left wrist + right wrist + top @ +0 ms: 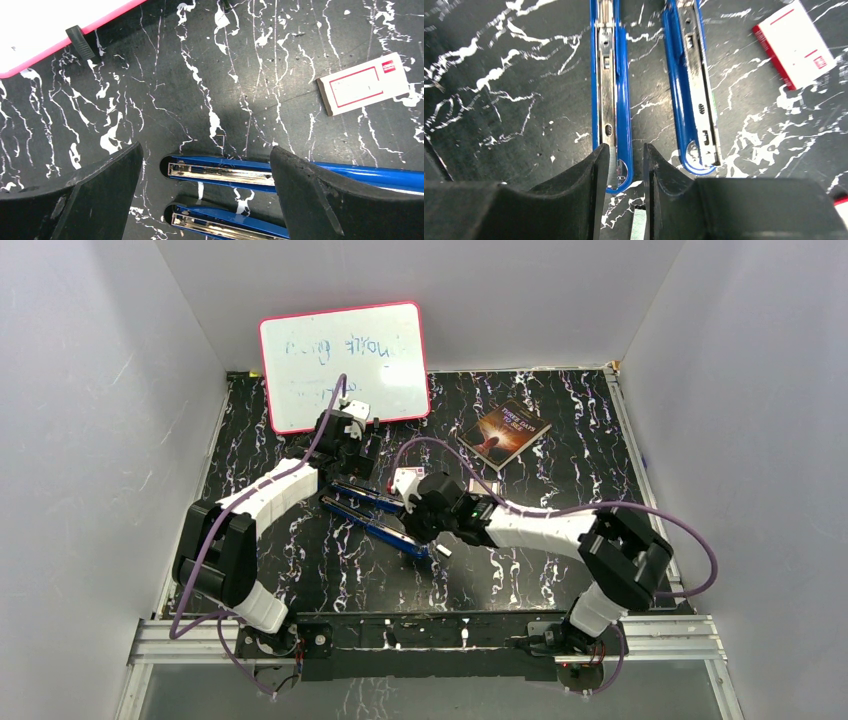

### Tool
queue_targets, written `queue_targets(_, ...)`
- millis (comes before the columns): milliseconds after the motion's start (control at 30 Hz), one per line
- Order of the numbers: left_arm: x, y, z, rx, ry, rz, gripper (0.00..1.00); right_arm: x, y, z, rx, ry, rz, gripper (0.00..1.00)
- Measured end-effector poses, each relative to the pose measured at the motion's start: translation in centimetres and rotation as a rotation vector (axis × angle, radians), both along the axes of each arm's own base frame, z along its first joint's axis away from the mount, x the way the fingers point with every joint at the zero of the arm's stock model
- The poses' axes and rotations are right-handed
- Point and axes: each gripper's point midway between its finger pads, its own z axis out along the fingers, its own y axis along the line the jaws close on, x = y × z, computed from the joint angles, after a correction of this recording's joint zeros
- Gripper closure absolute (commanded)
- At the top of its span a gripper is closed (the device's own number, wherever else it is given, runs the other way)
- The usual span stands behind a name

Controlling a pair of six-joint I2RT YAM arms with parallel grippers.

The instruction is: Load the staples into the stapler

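Note:
Two blue staplers lie opened flat on the black marbled table side by side. Both show in the left wrist view [220, 172] and in the right wrist view [611, 75]. My left gripper [206, 155] hangs wide open above their far ends, gripping nothing. My right gripper [625, 147] sits at the near end of one stapler with its jaws a little apart. A ribbed grey strip of staples [612, 172] rests in that stapler's metal channel against the left finger; the right finger stands clear of it. A pale strip [639, 225] lies deeper in the gap.
A small white box with a red label [796, 42] lies beside the staplers, also seen from the left wrist [362, 85]. A pink-framed whiteboard [345, 365] leans at the back left. A dark book [505, 432] lies at the back right. White walls enclose the table.

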Motion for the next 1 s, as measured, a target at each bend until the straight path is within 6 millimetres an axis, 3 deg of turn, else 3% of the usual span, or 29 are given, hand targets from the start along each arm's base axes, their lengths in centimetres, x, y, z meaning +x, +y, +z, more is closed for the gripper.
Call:
queue_targets(167, 0.0, -0.2, 0.9, -0.073, 0.003, 0.036, 0.02, 0.5, 0.1, 3.3, 0.116, -0.073, -0.032, 0.58)
queue_targets(267, 0.7, -0.5, 3.4, -0.14, -0.019, 0.083, 0.02, 0.1, -1.5, 4.2, 0.171, -0.11, -0.073, 0.58)
queue_targets(333, 1.7, -0.9, 6.4, -0.193, -0.049, 0.12, 0.01, -0.5, -3.1, 3.7, 0.185, -0.121, -0.105, 0.57)
queue_targets(467, 3.8, -1.8, 14.6, -0.335, -0.147, 0.199, 0.02, -2.1, -6.7, 1.2, 0.191, -0.111, -0.166, 0.56)
queue_targets(600, 4.7, -2.6, 20.1, -0.468, -0.2, 0.262, 0.02, -3.4, -9.1, -0.9, 0.208, -0.096, -0.206, 0.53)
queue_targets(767, 4.2, -2.9, 21.8, -0.575, -0.18, 0.339, 0.02, -4.3, -10.8, -3.0, 0.198, -0.089, -0.221, 0.5)
queue_targets(1000, 3.4, -3.1, 22.0, -0.656, -0.144, 0.41, 0.02, -4.3, -10.7, -3.8, 0.214, -0.1, -0.212, 0.5)
